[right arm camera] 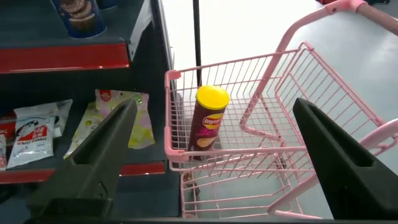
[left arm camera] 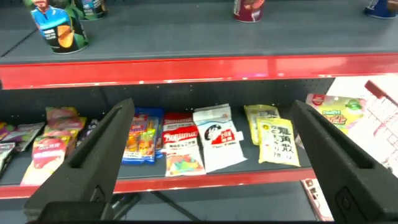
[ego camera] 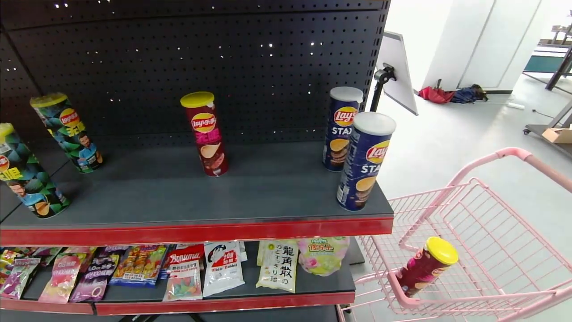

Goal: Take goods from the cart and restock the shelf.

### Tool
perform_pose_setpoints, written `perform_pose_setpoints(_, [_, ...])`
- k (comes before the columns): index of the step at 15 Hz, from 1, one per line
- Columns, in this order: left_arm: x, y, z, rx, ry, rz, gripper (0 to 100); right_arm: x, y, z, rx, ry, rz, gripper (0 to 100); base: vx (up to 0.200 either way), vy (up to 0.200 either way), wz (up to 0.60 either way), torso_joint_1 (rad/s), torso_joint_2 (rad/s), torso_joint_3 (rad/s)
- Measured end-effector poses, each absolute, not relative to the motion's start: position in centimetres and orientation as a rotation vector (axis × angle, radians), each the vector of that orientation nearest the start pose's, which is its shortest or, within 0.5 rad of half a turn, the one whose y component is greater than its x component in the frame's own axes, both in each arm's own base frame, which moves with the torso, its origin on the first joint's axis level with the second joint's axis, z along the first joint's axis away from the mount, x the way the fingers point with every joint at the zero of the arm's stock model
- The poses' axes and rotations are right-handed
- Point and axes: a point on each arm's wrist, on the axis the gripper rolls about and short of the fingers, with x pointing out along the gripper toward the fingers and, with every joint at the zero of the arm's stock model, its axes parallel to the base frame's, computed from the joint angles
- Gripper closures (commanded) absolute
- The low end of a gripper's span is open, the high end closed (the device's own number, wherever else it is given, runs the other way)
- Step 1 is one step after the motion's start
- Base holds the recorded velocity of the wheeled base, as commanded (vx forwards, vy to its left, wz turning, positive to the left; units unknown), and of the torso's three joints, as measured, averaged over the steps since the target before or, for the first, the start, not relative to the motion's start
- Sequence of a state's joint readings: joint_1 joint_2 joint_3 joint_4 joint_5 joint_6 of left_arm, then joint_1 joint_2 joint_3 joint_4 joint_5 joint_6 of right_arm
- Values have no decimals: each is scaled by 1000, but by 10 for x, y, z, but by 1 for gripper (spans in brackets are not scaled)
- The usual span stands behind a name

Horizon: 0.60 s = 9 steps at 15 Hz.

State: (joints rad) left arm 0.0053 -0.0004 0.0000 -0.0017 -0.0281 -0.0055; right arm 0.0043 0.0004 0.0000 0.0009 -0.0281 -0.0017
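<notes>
A maroon chip can with a yellow lid (ego camera: 424, 267) leans in the front corner of the pink cart (ego camera: 496, 156), to the right of the shelf. My right gripper (right arm camera: 216, 106) is open and hangs in front of the cart (right arm camera: 249, 149), facing that can (right arm camera: 207, 121) without touching it. On the upper shelf (ego camera: 268, 197) stand another maroon can (ego camera: 205, 134), two blue cans (ego camera: 364, 163) at the right end and two green cans (ego camera: 69, 132) at the left. My left gripper (left arm camera: 211, 109) is open and empty, level with the lower shelf's snack bags (left arm camera: 214, 137).
Snack bags (ego camera: 223, 268) fill the lower shelf. The upper shelf has bare room between the maroon can and the blue cans. A white board on a stand (ego camera: 397, 71) rises behind the shelf's right end. Open floor lies beyond the cart.
</notes>
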Motion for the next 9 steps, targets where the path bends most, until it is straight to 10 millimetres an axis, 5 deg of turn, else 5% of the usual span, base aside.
perform_pose_setpoints(7, [-23, -1, 76, -6, -1, -23, 0, -23, -1, 76, 0, 0, -24, 0, 0, 0, -600, 2, 3, 3])
perform_pose_setpoints(9, [-23, -1, 76, -5, -2, -23, 0, -23, -1, 75, 0, 0, -23, 0, 0, 0, 0, 0, 0, 0])
